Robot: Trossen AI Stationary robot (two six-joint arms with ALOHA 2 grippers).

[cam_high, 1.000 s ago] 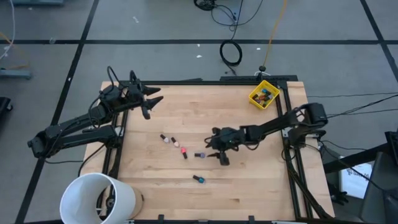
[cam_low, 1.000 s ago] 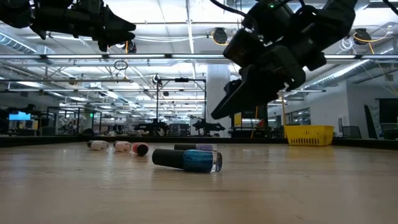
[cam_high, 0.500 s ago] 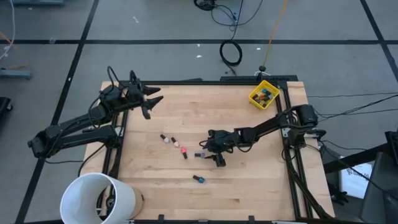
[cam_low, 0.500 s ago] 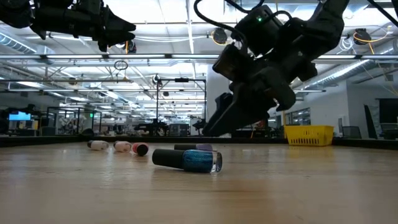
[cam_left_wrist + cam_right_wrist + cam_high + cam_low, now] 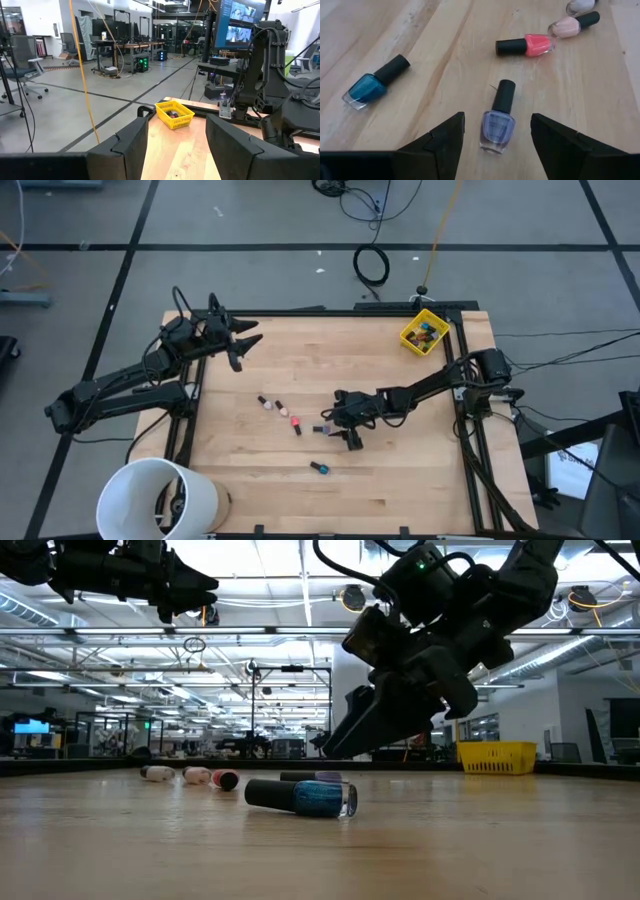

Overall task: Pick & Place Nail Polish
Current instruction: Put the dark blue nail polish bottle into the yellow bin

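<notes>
Nail polish bottle, purple (image 5: 498,129), lies on the table (image 5: 400,480) just right of the red bottle (image 5: 526,45); right tool (image 5: 496,135) hovers spread wide, straddling it, apparently to pinch its sides. Left tool (image 5: 238,345) waits half-open, far corner.

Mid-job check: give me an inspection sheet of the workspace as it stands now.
Surface: wooden table, bare at the front.
Job's things: purple bottle, teal bottle, coral bottle, pink bottle and white bottle lying loose; others sit in the yellow bin.
Clutter: white bucket at the table's front left corner.
Grippers: right gripper open, straddling the purple bottle; left gripper open, waiting raised at the back left.
Cables: coiled cable on the floor.
Surroundings: desks, chairs, monitors.
</notes>
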